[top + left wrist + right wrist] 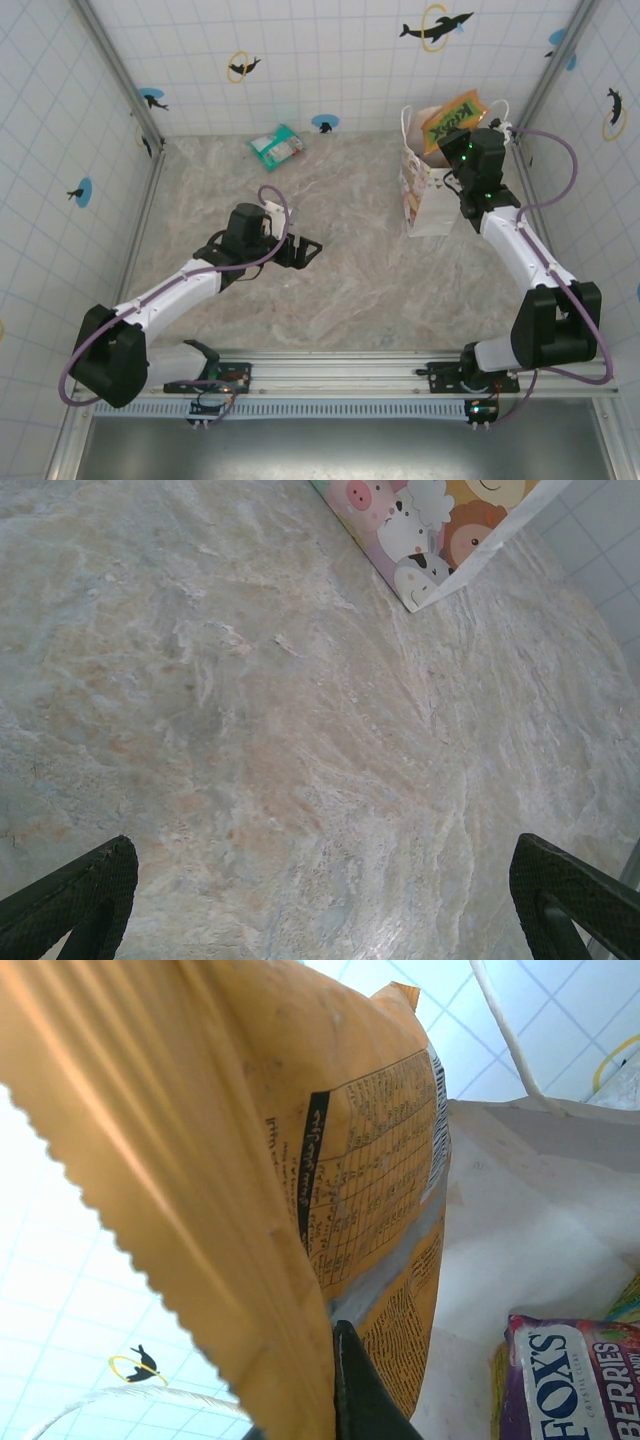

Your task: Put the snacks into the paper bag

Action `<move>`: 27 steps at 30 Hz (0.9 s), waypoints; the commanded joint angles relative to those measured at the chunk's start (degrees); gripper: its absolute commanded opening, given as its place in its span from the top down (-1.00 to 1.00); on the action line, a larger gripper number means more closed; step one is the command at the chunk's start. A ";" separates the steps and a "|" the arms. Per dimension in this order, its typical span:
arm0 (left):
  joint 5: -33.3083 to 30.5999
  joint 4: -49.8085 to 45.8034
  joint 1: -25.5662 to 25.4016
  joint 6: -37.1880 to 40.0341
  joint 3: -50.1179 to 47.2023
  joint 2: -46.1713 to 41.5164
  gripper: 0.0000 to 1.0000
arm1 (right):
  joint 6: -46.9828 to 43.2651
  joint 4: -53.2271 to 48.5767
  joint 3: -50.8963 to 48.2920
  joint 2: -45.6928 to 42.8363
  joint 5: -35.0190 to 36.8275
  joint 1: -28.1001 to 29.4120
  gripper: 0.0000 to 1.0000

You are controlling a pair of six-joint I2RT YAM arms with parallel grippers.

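Note:
The white paper bag (428, 200) stands upright at the far right of the table. Just above its mouth my right gripper (462, 150) is shut on the large orange packet with the green logo (452, 120). In the right wrist view that orange packet (250, 1160) is pinched at its edge in my right gripper (332, 1360), over the bag's white inside wall (540, 1210). A purple packet (570, 1380) lies in the bag. A teal-white packet (276, 146) lies near the back wall. My left gripper (300, 250) hovers open and holds nothing over mid-table. Its fingers (80, 900) stand wide apart over bare marble.
The bag's cartoon-printed corner (440, 530) shows at the top of the left wrist view. Tiled walls close in the table (350, 290) at the back and on both sides. The rail with the arm bases (340, 375) runs along the near edge.

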 commanded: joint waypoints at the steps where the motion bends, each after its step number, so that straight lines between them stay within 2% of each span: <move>1: -0.87 0.12 -0.09 0.01 1.48 0.38 -0.95 | -1.37 2.01 -0.44 -0.23 1.65 -0.25 1.00; 5: -0.69 0.57 -0.04 -0.43 1.23 0.52 -0.95 | -1.81 1.44 -1.81 -1.44 1.11 -0.07 0.98; 10: -0.25 0.63 -0.06 -0.77 1.30 0.95 -0.95 | -2.99 0.40 -4.01 -3.46 1.83 0.17 0.77; 14: -0.22 0.42 -0.05 -0.76 1.48 0.89 -0.95 | -3.56 -1.04 -4.41 -4.82 0.96 0.23 0.40; 17: -0.24 0.37 -0.05 -0.88 1.42 0.69 -0.95 | -5.15 -3.24 -3.87 -6.77 0.98 0.36 0.24; 22: -0.20 0.45 -0.04 -0.78 1.63 0.61 -0.96 | -10.56 -9.82 -2.29 -11.73 4.17 0.32 0.09; 27: 0.30 0.39 -0.13 -0.62 2.24 1.39 -0.95 | -17.39 -15.86 2.39 -13.99 6.61 0.26 0.04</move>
